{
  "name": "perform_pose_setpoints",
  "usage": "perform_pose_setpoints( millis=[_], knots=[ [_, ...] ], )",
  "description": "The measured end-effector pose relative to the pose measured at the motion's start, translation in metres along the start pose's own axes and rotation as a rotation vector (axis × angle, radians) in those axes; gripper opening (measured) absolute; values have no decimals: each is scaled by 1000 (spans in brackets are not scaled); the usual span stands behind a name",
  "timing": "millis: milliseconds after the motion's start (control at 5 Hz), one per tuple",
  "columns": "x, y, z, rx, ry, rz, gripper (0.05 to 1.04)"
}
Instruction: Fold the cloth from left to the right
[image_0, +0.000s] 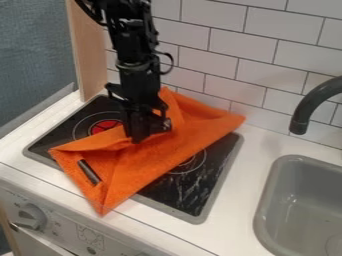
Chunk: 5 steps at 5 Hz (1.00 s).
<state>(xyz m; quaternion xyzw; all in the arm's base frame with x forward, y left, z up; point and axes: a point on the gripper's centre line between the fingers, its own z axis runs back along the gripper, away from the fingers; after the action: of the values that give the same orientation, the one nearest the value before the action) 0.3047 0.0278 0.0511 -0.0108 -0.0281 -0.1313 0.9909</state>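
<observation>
From where I sit at the controls, the orange cloth (160, 155) lies across the black stove top (177, 200), its long axis running on a slant from the near left to the far right. One pointed corner aims at me and hangs over the stove's near edge onto the white bench (257, 160); another points left, and the narrower end points to the far right, by the tiled wall (227, 55). The long edge on the near right side runs fairly straight, while the far left side is creased and raised in folds. My pincer (141, 136) hangs down at that far left side, about midway along, right against the fabric. I can't tell how far open it is, or whether it has hold of any cloth. A short dark bar (89, 172) lies on the cloth's left part, its own length set crosswise to the cloth's. To the right I have the grey sink (288, 159) and the dark tap (314, 102)
</observation>
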Motion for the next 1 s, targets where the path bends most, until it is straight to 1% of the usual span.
perform_pose_setpoints(
  millis=[200, 400, 600, 800, 1000],
  knots=[
    [-4, -13, -10, -3, 33, -56, 51],
    [-6, -17, -19, -7, 62, -79, 75],
    [-9, -16, -24, -5, 84, -63, 234],
    [-9, -15, -24, 0, 87, -47, 506],
    [-5, -14, -21, -1, 80, -40, 813]
  ],
)
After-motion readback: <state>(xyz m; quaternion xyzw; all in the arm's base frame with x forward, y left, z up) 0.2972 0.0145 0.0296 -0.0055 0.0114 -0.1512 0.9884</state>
